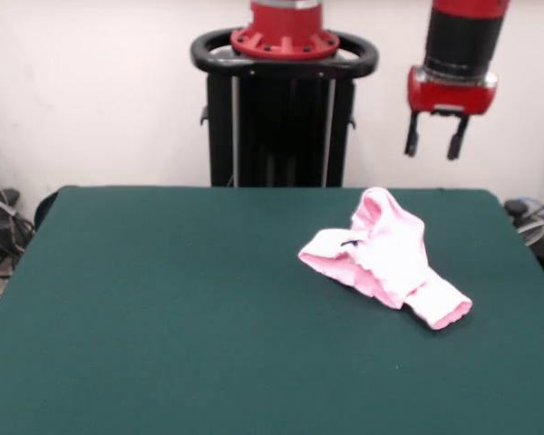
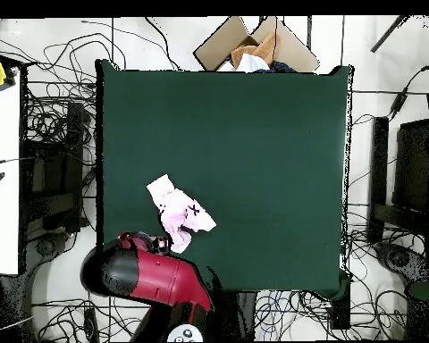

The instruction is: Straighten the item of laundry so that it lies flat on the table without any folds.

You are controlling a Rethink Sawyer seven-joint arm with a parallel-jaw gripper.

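Note:
The pale pink pants (image 1: pixel 390 254) lie crumpled on the dark green table (image 1: pixel 163 317), at the right side toward the far edge. They are folded over themselves, with one cuffed leg pointing to the near right and a tiny dark bow showing on the left part. My gripper (image 1: pixel 432 140) hangs open and empty in the air, above and behind the pants and clear of the table. In the overhead view the pants (image 2: pixel 178 214) lie near the table's (image 2: pixel 254 161) bottom left corner, and my red arm (image 2: pixel 142 272) is just below them.
The black pedestal (image 1: pixel 284 109) stands behind the table's far edge. An open cardboard box (image 2: pixel 254 45) sits beyond the opposite edge. Cables lie on the floor around the table, and a white surface (image 2: pixel 2 179) stands at the left.

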